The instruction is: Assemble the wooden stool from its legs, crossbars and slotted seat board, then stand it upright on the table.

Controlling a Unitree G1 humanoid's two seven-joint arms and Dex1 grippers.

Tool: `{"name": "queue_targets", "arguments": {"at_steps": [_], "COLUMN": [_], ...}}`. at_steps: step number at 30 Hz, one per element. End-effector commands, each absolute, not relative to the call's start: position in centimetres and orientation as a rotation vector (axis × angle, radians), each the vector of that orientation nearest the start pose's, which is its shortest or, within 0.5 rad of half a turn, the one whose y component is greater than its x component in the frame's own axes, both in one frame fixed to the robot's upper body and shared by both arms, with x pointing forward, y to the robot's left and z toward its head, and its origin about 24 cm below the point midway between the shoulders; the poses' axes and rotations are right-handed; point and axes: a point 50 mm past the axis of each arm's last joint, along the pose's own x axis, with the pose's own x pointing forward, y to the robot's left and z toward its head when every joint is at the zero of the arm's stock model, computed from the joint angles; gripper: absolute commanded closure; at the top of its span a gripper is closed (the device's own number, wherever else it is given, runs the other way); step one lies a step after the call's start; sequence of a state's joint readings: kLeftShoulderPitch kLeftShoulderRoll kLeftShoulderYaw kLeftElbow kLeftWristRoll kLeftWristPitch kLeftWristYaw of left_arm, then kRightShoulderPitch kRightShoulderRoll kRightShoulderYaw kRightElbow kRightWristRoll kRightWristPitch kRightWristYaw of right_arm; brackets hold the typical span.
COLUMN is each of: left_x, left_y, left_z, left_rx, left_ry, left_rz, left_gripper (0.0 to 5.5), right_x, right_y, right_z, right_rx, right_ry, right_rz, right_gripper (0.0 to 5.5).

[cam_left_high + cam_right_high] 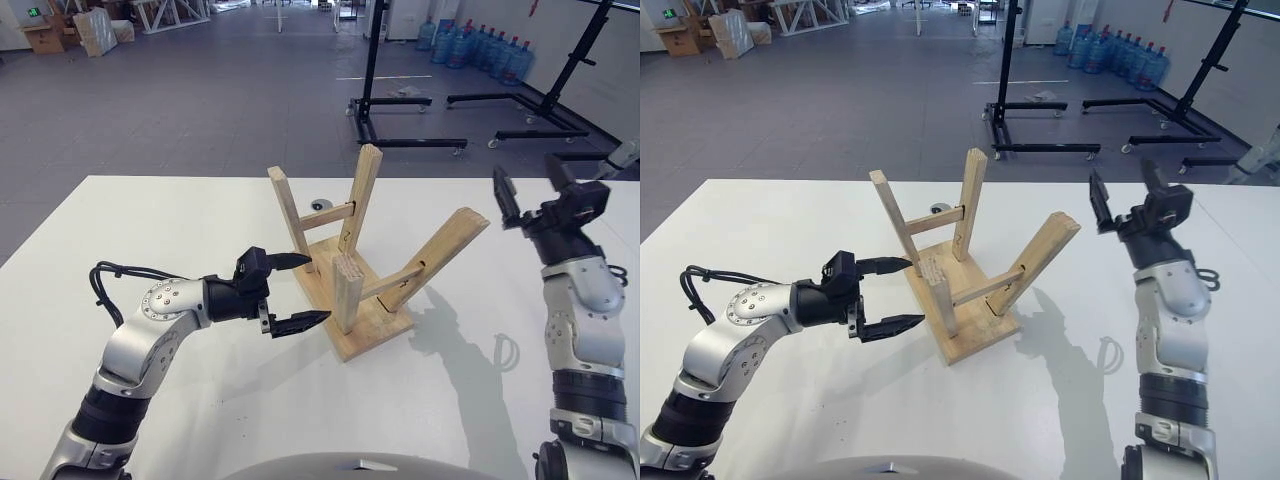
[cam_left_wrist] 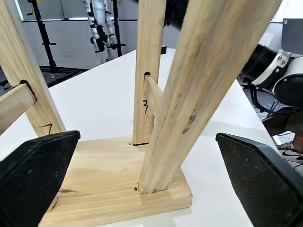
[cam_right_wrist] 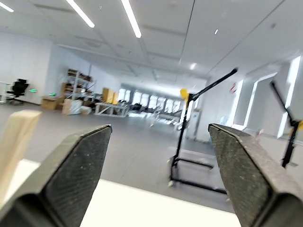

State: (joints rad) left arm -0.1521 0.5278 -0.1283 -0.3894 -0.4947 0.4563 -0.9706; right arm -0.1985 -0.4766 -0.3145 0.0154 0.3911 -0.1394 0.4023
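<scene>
The stool (image 1: 350,270) stands upside down near the middle of the table (image 1: 150,230). Its seat board (image 1: 375,332) lies flat on the surface, with four legs pointing up, joined by crossbars. The leg toward the right edge (image 1: 442,252) leans outward more than the others, so its joint may not be fully home. The left gripper (image 1: 318,288) hovers just beside the nearest leg (image 1: 347,290), fingers spread wide and grasping nothing. The right gripper (image 1: 525,170) is raised well apart toward the right edge, also spread and empty. What remains appears to be the turn-over. It would likely go best with the leaning leg pressed in first. Each arm could then grip a leg low near the board and roll the stool slowly so no joint pulls loose.
</scene>
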Motion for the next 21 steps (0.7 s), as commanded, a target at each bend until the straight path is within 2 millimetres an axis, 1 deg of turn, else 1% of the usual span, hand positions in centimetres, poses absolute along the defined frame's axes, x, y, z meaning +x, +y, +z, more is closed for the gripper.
{"name": "queue_targets", "arguments": {"at_steps": [1, 4, 9, 12, 15, 18, 21], "left_x": [22.6, 21.6, 21.0, 21.7, 22.3, 22.9, 23.0], "left_y": [12.9, 11.7, 10.5, 9.4, 7.8, 7.1, 6.8], "left_z": [13.5, 14.1, 14.5, 14.3, 14.0, 13.9, 14.0], "left_rx": [0.091, 0.083, 0.076, 0.081, 0.074, 0.083, 0.084], "left_ry": [0.037, -0.004, -0.056, -0.071, -0.079, -0.093, -0.111], "left_rz": [-1.293, -1.316, -1.265, -1.203, -1.17, -1.114, -1.08], "left_gripper": [0.23, 0.23, 0.23, 0.23, 0.23, 0.23, 0.23], "right_x": [27.3, 28.1, 30.2, 31.0, 31.9, 32.6, 33.0], "right_y": [-27.3, -28.2, -28.7, -28.6, -28.4, -28.1, -28.1], "right_z": [14.5, 14.7, 16.8, 17.5, 17.6, 18.0, 18.3], "right_rx": [-0.133, -0.147, -0.181, -0.203, -0.207, -0.217, -0.232], "right_ry": [-0.344, -0.314, -0.317, -0.315, -0.288, -0.257, -0.235], "right_rz": [0.211, 0.238, 0.303, 0.344, 0.392, 0.454, 0.492], "right_gripper": [1.73, 1.73, 1.73, 1.73, 1.73, 1.73, 1.73]}}
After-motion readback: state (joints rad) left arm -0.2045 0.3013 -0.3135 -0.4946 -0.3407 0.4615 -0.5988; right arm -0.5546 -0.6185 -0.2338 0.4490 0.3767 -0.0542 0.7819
